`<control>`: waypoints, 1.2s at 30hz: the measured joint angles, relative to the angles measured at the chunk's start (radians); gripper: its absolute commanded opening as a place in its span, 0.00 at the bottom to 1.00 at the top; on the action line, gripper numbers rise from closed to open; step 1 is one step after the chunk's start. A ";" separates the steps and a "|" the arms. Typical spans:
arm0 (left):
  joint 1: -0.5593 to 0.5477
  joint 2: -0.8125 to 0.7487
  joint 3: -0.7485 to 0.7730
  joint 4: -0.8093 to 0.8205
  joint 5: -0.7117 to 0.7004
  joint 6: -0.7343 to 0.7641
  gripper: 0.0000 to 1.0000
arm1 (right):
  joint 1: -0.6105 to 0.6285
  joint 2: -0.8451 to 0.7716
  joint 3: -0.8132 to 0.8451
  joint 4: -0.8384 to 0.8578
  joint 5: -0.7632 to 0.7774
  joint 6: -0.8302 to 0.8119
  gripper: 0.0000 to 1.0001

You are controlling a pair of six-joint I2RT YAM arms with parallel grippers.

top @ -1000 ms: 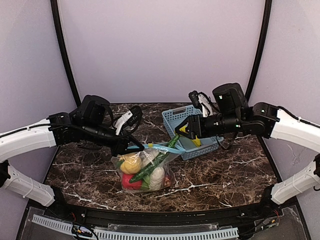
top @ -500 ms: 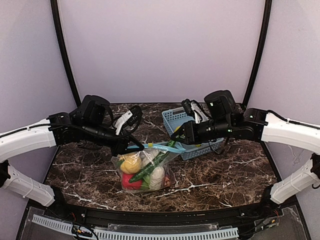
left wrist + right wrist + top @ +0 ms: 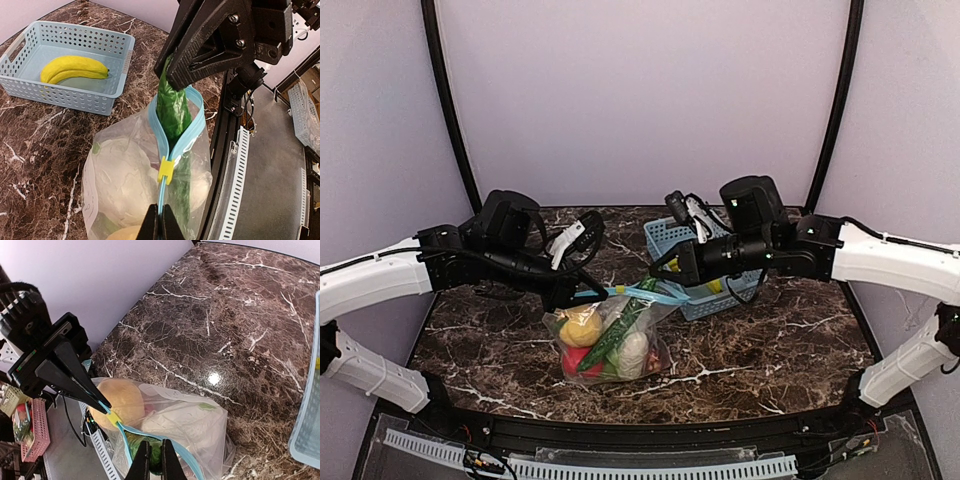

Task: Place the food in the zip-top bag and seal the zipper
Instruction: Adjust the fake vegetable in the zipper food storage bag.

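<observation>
My left pincer (image 3: 160, 216) pinches one end of the zipper (image 3: 200, 120) and my right pincer (image 3: 152, 460) is closed on the tip of the cucumber, with the zip-top bag (image 3: 120, 175) below them over the table, its yellow slider (image 3: 165, 170) nearer my left and the cucumber (image 3: 172, 112) poking out by my right.

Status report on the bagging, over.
Left gripper shut on zipper, one end. Right gripper shut on tip of cucumber. Cucumber pokes out of bag mouth, blocking seal. Banana in basket.
</observation>
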 measured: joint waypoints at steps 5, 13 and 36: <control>0.000 0.000 0.000 0.000 0.000 0.000 0.01 | 0.018 0.027 0.025 0.033 -0.032 -0.119 0.00; 0.000 0.000 0.000 0.002 0.000 0.000 0.01 | 0.005 0.034 0.069 0.033 -0.117 -0.293 0.00; 0.005 0.000 -0.004 0.006 -0.017 -0.008 0.01 | -0.029 0.081 0.127 0.052 -0.349 -0.435 0.00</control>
